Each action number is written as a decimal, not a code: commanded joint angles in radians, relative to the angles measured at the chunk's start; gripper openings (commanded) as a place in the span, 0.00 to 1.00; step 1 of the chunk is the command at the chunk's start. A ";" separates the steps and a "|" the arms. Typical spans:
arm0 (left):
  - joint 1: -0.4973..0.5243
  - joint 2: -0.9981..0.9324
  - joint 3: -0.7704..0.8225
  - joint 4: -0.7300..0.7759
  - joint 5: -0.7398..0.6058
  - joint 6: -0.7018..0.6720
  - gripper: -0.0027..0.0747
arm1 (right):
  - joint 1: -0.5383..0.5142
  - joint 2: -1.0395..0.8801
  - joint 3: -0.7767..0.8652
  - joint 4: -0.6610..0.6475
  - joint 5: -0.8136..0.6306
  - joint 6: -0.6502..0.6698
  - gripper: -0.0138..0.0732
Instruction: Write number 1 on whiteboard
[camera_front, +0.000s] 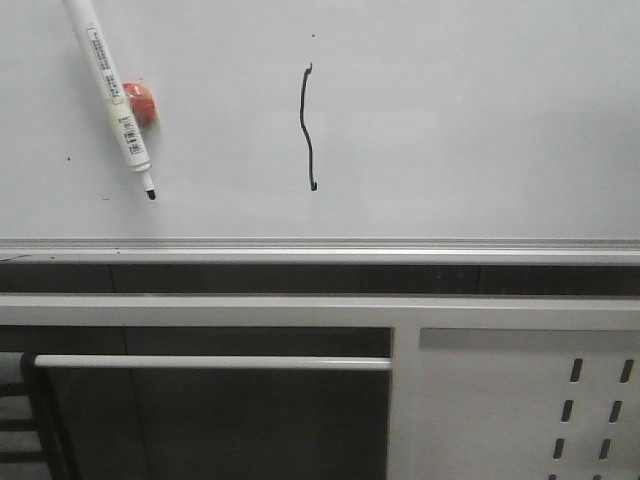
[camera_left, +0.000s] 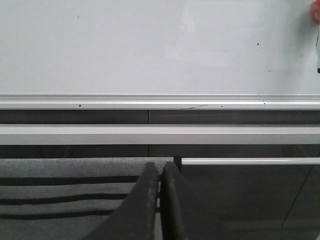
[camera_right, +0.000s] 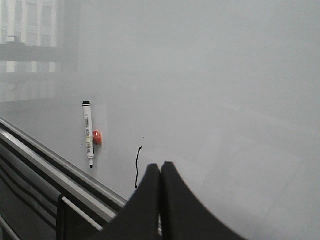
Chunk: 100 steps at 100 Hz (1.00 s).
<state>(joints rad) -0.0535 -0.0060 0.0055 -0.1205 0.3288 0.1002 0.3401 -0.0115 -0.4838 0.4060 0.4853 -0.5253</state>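
The whiteboard (camera_front: 450, 120) fills the upper front view, with a silver rail (camera_front: 320, 247) along its lower edge. The number 1 (camera_front: 309, 130), a thin wavy black stroke, is drawn near its middle; it also shows in the right wrist view (camera_right: 137, 167). A white marker (camera_front: 113, 95) hangs slanted on an orange-red holder (camera_front: 141, 103) to the left of the stroke, tip down, uncapped. My right gripper (camera_right: 160, 165) is shut and empty, away from the board, to the right of the stroke. My left gripper (camera_left: 160, 165) is shut and empty, below the rail.
A white perforated metal panel (camera_front: 530, 400) sits below the board at the right. A light horizontal bar (camera_front: 210, 362) crosses a dark opening at the lower left. Grey fabric with dark stripes (camera_left: 65, 190) lies under my left gripper.
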 joint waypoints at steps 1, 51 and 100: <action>0.003 -0.028 0.022 -0.015 -0.052 0.002 0.01 | -0.007 -0.015 -0.021 0.003 -0.073 -0.001 0.08; 0.003 -0.028 0.022 -0.015 -0.052 0.002 0.01 | -0.007 -0.015 -0.019 0.003 -0.061 -0.001 0.08; 0.003 -0.028 0.022 -0.015 -0.052 0.002 0.01 | -0.161 -0.010 0.227 -0.331 -0.140 0.422 0.08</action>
<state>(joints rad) -0.0535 -0.0060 0.0055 -0.1205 0.3288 0.1002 0.2361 -0.0115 -0.2999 0.1412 0.4653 -0.2127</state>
